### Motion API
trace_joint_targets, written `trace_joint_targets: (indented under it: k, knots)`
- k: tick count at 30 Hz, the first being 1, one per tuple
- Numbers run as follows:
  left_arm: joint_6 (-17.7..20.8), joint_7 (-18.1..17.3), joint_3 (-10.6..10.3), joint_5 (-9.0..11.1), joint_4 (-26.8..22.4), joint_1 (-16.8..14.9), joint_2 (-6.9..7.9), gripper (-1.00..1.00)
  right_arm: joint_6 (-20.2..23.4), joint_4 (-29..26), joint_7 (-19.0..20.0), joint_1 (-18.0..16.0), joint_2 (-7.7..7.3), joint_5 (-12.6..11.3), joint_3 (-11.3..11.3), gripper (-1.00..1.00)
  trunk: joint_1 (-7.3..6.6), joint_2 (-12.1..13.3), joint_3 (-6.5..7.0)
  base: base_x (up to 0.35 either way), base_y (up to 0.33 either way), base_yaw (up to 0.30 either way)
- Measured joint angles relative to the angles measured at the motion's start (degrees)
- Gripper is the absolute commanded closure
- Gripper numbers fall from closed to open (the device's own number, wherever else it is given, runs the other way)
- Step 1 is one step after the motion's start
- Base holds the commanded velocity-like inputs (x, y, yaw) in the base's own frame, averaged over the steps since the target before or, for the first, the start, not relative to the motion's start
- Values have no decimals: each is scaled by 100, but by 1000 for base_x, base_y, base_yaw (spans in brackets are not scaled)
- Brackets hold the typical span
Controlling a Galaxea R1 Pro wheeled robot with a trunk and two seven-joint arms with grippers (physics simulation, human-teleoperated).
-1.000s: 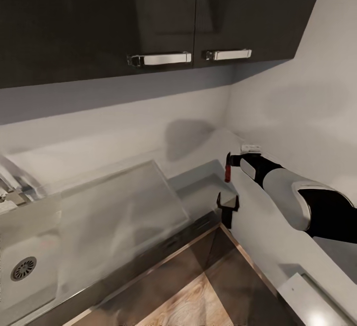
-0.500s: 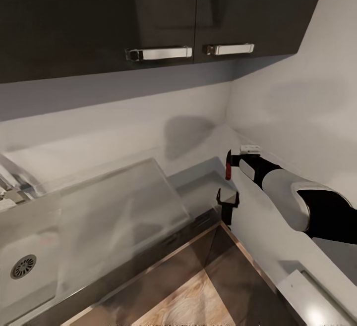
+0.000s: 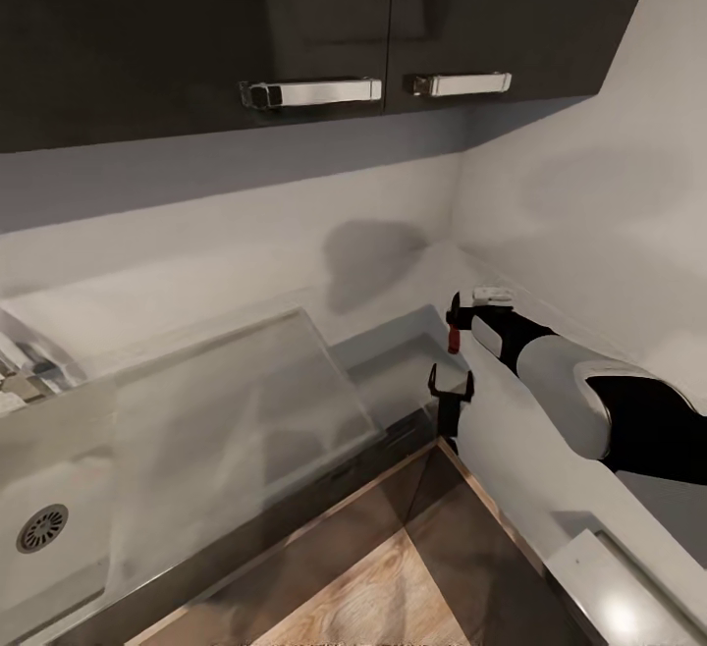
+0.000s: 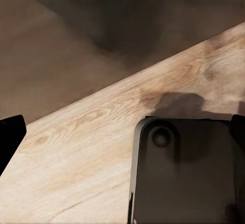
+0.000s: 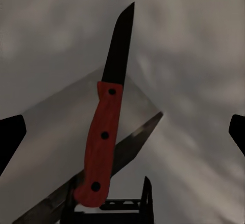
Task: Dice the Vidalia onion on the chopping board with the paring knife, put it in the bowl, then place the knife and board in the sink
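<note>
The paring knife [image 3: 454,337] has a red handle and a short dark blade. It lies, blade pointing to the back, at the countertop's [image 3: 393,356] right corner. My right gripper [image 3: 467,317] is level with it, open, its fingers spread wide on either side of the paring knife [image 5: 104,137] without touching it. At the left lies the sink [image 3: 69,474] with its round drain [image 3: 42,526] and flat drainboard [image 3: 236,410]. My left gripper [image 4: 122,132] hangs open over the wooden floor. The onion, board and bowl are out of view.
Dark upper cabinets [image 3: 295,18] with chrome handles hang over the counter. White walls meet in a corner just behind the knife. Wooden floor [image 3: 383,597] shows below the counter's metallic front edge. A dark part of my base [image 4: 184,173] sits under the left gripper.
The whole picture has shifted slightly, so the camera has moved. My right gripper stays beside the knife, still open.
</note>
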Motion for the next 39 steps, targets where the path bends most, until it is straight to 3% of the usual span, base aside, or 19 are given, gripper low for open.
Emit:
trace_joint_targets:
  k: [39]
  knots:
    - [0,-1,0,9,3,0,1,-100,-14,-6,0,29,12,-7,0,-100,0,0,-353,20,0,0]
